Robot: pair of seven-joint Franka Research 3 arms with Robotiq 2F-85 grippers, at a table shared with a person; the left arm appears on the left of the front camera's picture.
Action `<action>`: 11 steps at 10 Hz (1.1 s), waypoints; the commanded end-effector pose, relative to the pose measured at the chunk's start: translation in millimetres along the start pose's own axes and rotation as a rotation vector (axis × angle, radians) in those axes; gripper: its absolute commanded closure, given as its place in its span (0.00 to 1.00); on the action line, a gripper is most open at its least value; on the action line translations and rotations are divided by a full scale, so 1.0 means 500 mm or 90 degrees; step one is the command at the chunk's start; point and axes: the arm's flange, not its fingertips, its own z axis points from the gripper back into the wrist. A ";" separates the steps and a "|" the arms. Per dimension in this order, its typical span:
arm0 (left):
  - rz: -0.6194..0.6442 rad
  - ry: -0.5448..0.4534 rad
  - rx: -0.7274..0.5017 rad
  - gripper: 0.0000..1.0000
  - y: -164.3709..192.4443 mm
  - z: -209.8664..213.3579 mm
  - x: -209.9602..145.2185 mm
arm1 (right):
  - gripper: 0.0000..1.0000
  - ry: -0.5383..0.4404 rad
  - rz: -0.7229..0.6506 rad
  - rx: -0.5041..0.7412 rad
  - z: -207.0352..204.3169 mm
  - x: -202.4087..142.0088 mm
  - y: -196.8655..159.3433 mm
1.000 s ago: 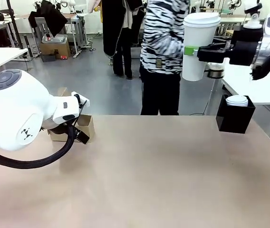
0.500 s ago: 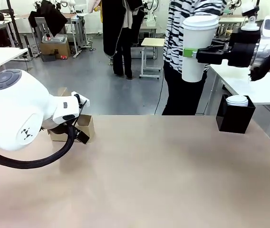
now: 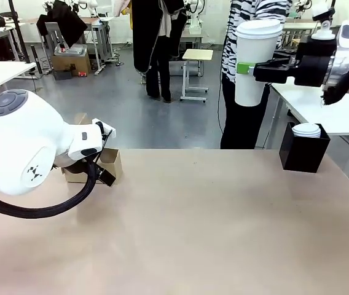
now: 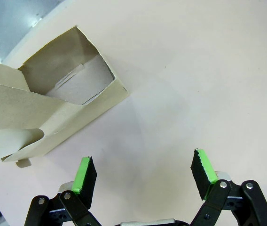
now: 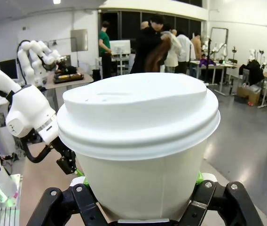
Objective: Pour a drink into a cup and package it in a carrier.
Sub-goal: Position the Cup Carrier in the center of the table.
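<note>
white paper cup (image 3: 257, 55), lidded and tapering (quite plain), sits pinched by the right gripper (image 3: 248, 67), well apart from the carrier (image 3: 110, 163). left gripper (image 4: 143, 172), fingers spread, hangs beside it.

My front camera sits at six o'clock, facing twelve across the beige table (image 3: 211, 233). My left wrist camera looks down, close, on the open brown cardboard carrier (image 4: 87, 111), which the front view has at nine o'clock. My right wrist camera hugs the lidded white paper cup (image 5: 143, 160), one o'clock in front.
</note>
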 end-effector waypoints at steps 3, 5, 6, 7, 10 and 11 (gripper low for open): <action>0.024 0.020 -0.001 0.00 0.029 0.063 0.018 | 0.19 -0.012 0.002 0.002 -0.008 0.011 -0.006; 0.044 0.048 0.001 0.00 0.024 0.155 0.085 | 0.19 -0.012 0.002 0.002 -0.008 0.011 -0.006; 0.060 0.055 0.023 0.00 0.024 0.198 0.114 | 0.19 -0.012 0.002 0.002 -0.008 0.011 -0.006; 0.080 0.064 0.042 0.00 0.009 0.238 0.160 | 0.19 -0.012 0.002 0.002 -0.008 0.011 -0.006; 0.159 0.092 0.076 0.00 0.077 0.283 0.260 | 0.19 -0.012 0.002 0.002 -0.008 0.011 -0.006; 0.192 0.107 0.074 0.00 0.100 0.272 0.284 | 0.19 -0.012 0.002 0.002 -0.008 0.011 -0.006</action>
